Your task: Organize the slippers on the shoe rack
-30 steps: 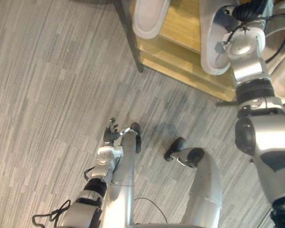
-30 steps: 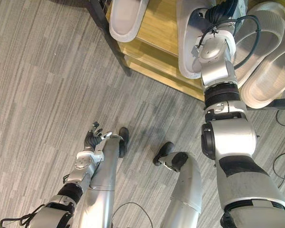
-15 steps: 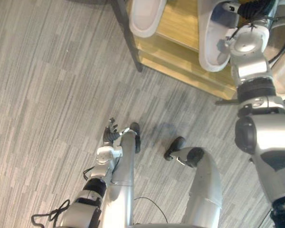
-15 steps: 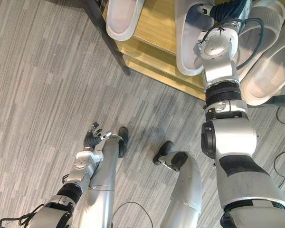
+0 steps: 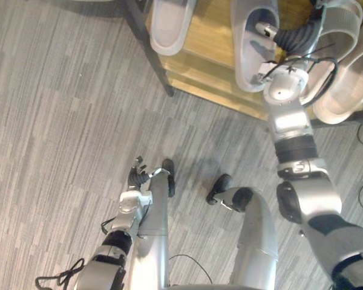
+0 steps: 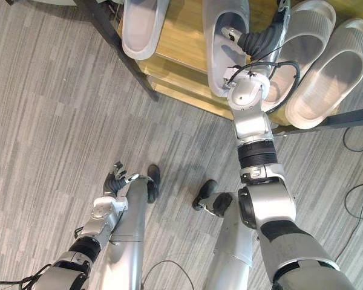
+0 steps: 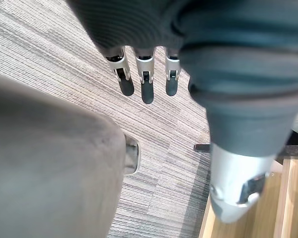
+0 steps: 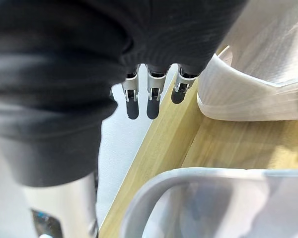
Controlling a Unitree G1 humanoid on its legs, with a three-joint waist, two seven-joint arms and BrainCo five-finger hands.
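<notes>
Up on the wooden top of the shoe rack (image 6: 187, 36), the right hand (image 6: 239, 37) is nearer the front edge than it was a second ago. Back then the hand sat further in, by the strap part of the middle slipper (image 6: 216, 72), now the wrist is beside its front end, nearer the front edge. Heads up though, the whole view slid too, so the head camera moved, and I can't honestly say whether the slipper itself got shoved back.

Its fingers (image 8: 148, 96) look straight and side by side in the wrist view, not curled round anything, so I'd call it a push or a rest, not a grab. The third slipper (image 6: 299, 45) is near the middle one, and the end slipper (image 6: 333, 69) is next to that toward the right end. The left slipper (image 6: 140, 27) sits apart by the left front corner. The left hand (image 6: 116, 178) hangs low over the floor (image 6: 48, 121), fingers (image 7: 146, 87) loose and straight, holding nothing.

My read: all four are on the rack, what's left is squaring them up and closing that gap on the left
</notes>
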